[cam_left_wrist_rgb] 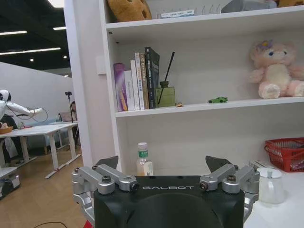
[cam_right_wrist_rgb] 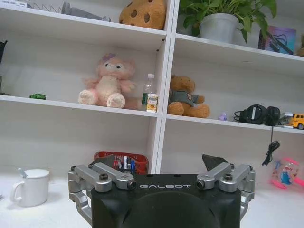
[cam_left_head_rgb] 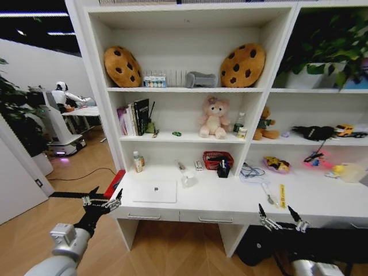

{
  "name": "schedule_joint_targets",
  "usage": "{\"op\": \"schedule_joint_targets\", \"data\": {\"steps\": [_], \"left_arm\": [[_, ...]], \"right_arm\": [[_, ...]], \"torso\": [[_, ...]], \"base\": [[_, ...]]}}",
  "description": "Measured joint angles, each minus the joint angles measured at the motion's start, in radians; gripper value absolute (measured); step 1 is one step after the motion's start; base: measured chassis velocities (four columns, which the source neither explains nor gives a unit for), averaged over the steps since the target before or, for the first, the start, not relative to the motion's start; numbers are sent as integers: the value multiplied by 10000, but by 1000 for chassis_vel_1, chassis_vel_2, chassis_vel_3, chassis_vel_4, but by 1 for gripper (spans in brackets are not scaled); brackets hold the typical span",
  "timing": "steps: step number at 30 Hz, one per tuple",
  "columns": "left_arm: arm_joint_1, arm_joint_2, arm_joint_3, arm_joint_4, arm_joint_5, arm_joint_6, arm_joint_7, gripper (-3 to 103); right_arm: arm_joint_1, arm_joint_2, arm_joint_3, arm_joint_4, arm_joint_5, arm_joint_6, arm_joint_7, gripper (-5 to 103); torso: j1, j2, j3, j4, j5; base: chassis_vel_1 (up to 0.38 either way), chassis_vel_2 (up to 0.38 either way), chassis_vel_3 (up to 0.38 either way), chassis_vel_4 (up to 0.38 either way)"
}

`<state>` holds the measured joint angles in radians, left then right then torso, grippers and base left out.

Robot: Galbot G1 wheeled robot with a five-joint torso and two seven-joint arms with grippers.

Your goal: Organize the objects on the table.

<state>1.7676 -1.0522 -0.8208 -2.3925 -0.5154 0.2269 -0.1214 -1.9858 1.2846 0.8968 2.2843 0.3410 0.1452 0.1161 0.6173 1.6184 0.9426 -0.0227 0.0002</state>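
- Left claw (cam_left_head_rgb: pixel 102 202): held in the air off the left front corner of the long white counter (cam_left_head_rgb: pixel 230 201), well above the level of its top. Its two fingers stand apart, with nothing between them (the left wrist view confirms the gap).
- Right claw (cam_left_head_rgb: pixel 282 218): held in front of the counter's right portion, well above the level of its top. Its fingers are likewise spread wide and hold nothing.
- Slim silver laptop (cam_left_head_rgb: pixel 155 191): lying closed and flat on the left part of the counter, near the front edge.
- Tiny green toy car (cam_left_wrist_rgb: pixel 218 99): resting on the shelf above the counter, between the row of upright books (cam_left_head_rgb: pixel 134 118) and the pink plush rabbit (cam_left_head_rgb: pixel 214 117).
- Red wire basket (cam_left_head_rgb: pixel 218 159): at the back of the counter near the shelf upright, with a small black pen holder (cam_left_head_rgb: pixel 223 169) just in front of it.
- Small white lidded cup (cam_right_wrist_rgb: pixel 31 186): standing on the counter to the left of the red basket.
- Small clear bottle with a green cap (cam_left_head_rgb: pixel 138 161): upright at the counter's rear left, against the shelf wall.
- Yellow strip-shaped item (cam_left_head_rgb: pixel 282 195): lying flat on the counter's right half, near the front edge (its nature cannot be told).
- Drawers (cam_left_head_rgb: pixel 198 217): all shut beneath the counter top.
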Motion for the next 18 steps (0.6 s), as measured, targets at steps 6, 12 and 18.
{"op": "schedule_joint_targets", "data": {"steps": [6, 12, 18], "left_arm": [[2, -1, 0, 0, 0, 0, 0, 100], [-1, 0, 3, 0, 0, 0, 4, 100], [-2, 0, 3, 0, 0, 0, 5, 100]], "right_arm": [[-2, 1, 0, 0, 0, 0, 0, 100], [-9, 2, 1, 0, 0, 0, 0, 100], [5, 0, 1, 0, 0, 0, 1, 100]], "torso": [[-13, 7, -5, 1, 0], [-8, 3, -1, -5, 0], [14, -8, 5, 3, -1]], "base": [[279, -274, -285, 274], [6, -5, -88, 79], [-81, -4, 77, -30]]}}
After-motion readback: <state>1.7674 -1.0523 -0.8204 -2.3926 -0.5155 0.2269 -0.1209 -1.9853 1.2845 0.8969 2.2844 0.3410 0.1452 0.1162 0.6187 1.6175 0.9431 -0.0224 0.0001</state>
